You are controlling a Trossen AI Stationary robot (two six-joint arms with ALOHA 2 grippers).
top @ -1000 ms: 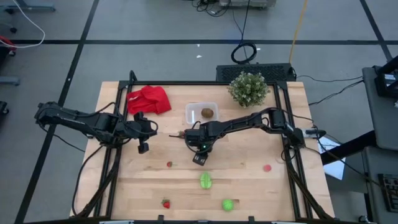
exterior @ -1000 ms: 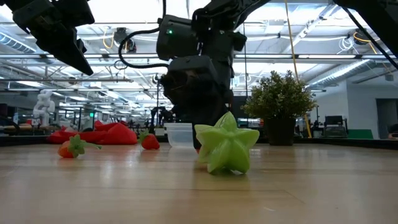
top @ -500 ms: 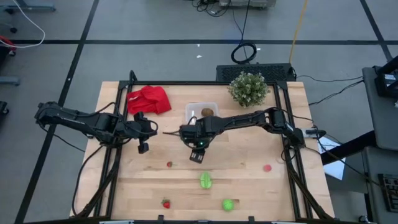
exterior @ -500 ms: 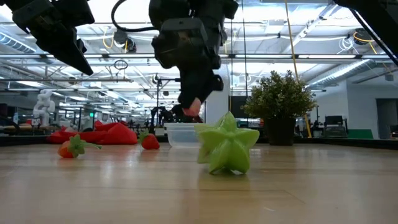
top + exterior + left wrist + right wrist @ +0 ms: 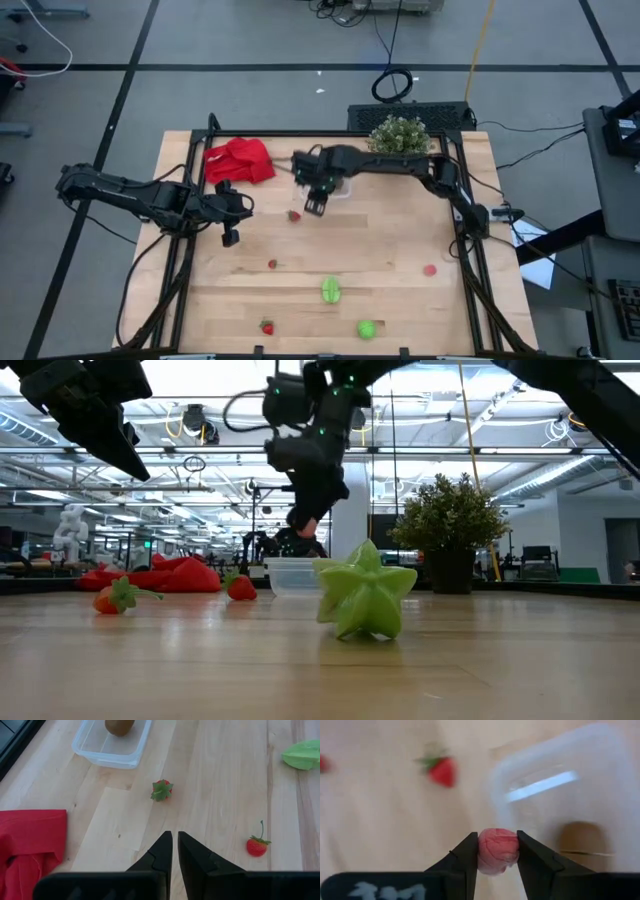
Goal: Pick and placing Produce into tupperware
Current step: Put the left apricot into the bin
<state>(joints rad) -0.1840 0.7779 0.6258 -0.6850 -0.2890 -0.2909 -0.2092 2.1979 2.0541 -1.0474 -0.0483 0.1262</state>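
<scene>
The pale wooden table (image 5: 400, 250) stands on grey floor crossed by dark lines; cables lie beyond its far edge. In the low view a hall with ceiling lights stretches behind.

At the far side a red cloth (image 5: 240, 160) lies left, a potted plant (image 5: 399, 141) right, and the clear tupperware (image 5: 112, 742) between them holds a brown oval (image 5: 119, 726).

The right gripper (image 5: 314, 205) hangs at the tupperware's left near corner, its fingers pinching a pink-red piece (image 5: 497, 849). In the high view the arm covers most of the container. The left gripper (image 5: 174, 845) waits over the left of the table, fingers pressed together with nothing between.

A strawberry (image 5: 294, 215) lies near the right gripper. Others (image 5: 272, 264) (image 5: 267, 326) sit nearer left, a red piece (image 5: 430, 269) to the right. A green star-shaped piece (image 5: 331, 291) and a round green piece (image 5: 367, 328) lie near the front edge.
</scene>
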